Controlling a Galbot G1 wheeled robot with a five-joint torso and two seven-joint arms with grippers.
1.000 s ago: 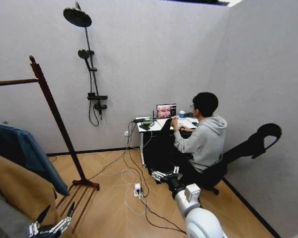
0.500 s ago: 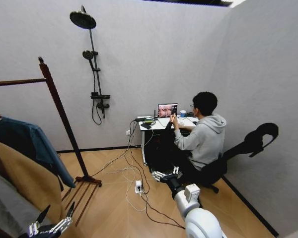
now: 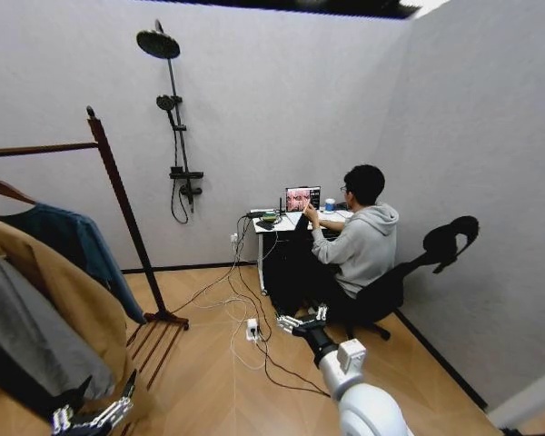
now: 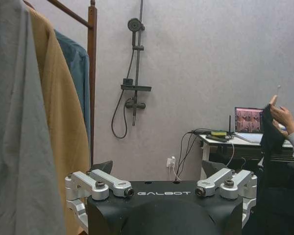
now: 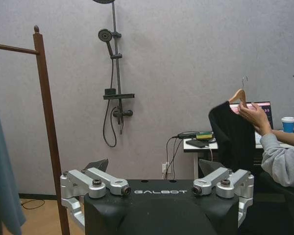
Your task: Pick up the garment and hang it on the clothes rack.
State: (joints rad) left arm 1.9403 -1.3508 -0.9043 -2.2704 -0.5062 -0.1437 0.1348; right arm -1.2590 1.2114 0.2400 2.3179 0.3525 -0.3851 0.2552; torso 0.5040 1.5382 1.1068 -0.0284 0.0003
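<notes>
Both hands read "GALBOT": left hand (image 4: pixel 164 183) and right hand (image 5: pixel 157 181) spread wide, holding nothing. Ahead, the garment is held up by the seated person at the desk.

Several garments (image 3: pixel 45 300), one rack (image 3: pixel 118 195), two grippers (image 3: pixel 302 321)

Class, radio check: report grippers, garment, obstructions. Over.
Left gripper and right gripper open, empty. Garment held up by seated person at desk. Cables across floor ahead.
</notes>
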